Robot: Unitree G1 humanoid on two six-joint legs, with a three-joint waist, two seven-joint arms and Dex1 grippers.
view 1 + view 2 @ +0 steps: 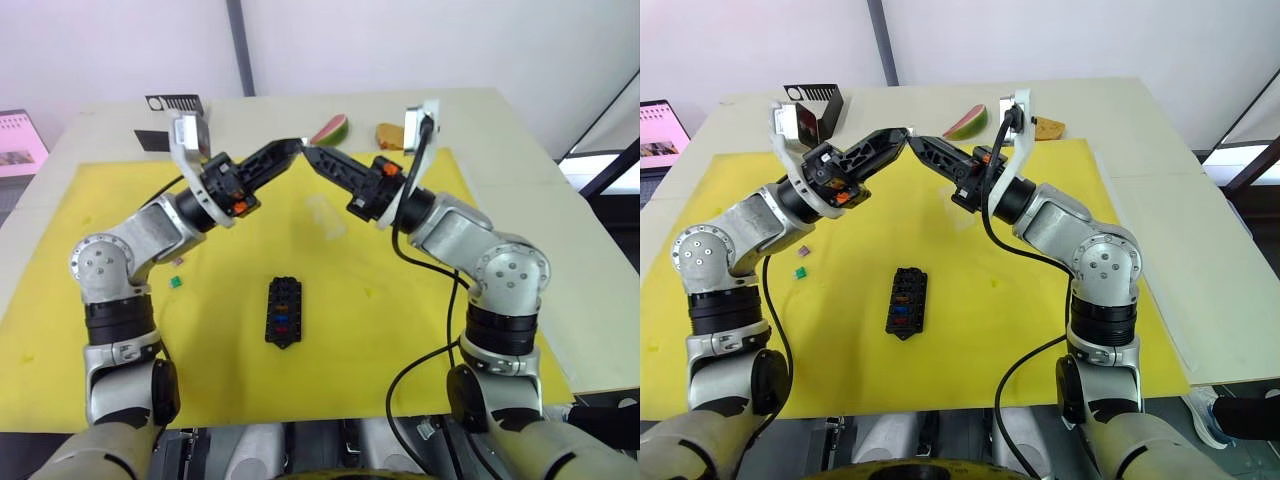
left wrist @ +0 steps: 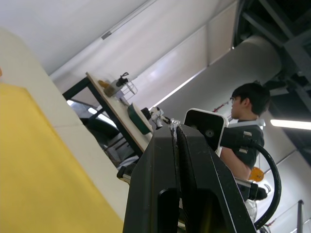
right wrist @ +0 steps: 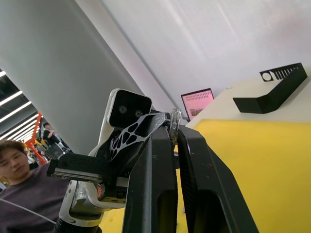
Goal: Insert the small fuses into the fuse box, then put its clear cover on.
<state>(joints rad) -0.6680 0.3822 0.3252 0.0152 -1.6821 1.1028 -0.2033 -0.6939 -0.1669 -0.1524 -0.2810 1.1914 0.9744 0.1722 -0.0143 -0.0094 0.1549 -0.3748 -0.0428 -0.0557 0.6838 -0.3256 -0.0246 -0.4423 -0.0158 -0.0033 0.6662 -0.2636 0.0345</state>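
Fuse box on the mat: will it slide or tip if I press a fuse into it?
The fuse box lies flat and low on the yellow mat, so tipping looks unlikely. It looks small, plastic and unclamped, so it is probably light, and a sideways push may slide it. It is likely rigid under pressing.

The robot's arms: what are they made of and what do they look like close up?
Silver-grey metal segments with round joints and black bands. Each ends in a black tool, left and right, with two long fingers, orange accents at the base and a white camera bracket. A black cable loops along the right arm.
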